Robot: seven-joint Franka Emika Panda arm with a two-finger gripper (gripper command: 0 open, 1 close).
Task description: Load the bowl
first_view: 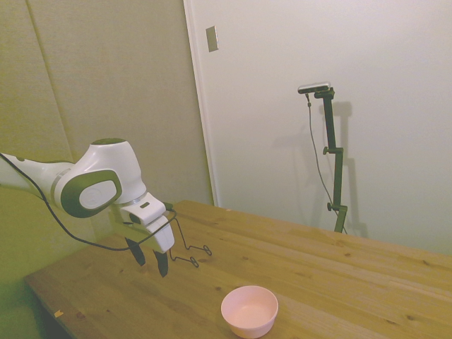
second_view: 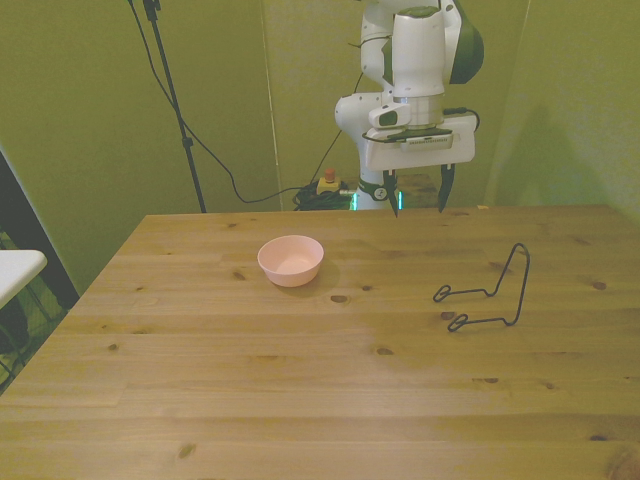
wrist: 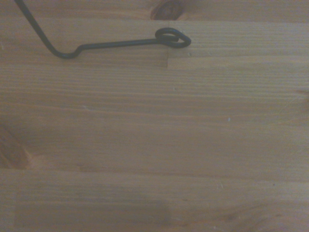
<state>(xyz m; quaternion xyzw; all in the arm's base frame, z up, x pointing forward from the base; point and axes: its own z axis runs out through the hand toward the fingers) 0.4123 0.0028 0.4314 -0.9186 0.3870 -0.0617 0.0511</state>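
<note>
Nearest the front camera: a broad stretch of bare wooden table [second_view: 300, 400], knots and plank seams showing. Next back, on the front view's right, the thin black wire rack [second_view: 490, 293] stands on the boards, its upright loop raised and its two feet with small ring ends pointing toward the front view's left. The wrist camera looks straight down on one of those ring-ended feet [wrist: 172, 37] lying flat on the grain.

A little farther back, left of centre in the front view, sits the pale pink bowl [second_view: 291, 259], upright, mouth up, well apart from the rack. The side view shows the bowl [first_view: 249, 311] alone on the boards with nothing visible inside.

Beyond both hangs the gripper [second_view: 420, 193], up in the air above the far part of the table, its fingers pointing straight down and spread apart with nothing between them. From the side, the gripper [first_view: 149, 258] hovers clear of the wood, the rack just behind it, the white arm reaching in level with the wrist bent downward.
</note>
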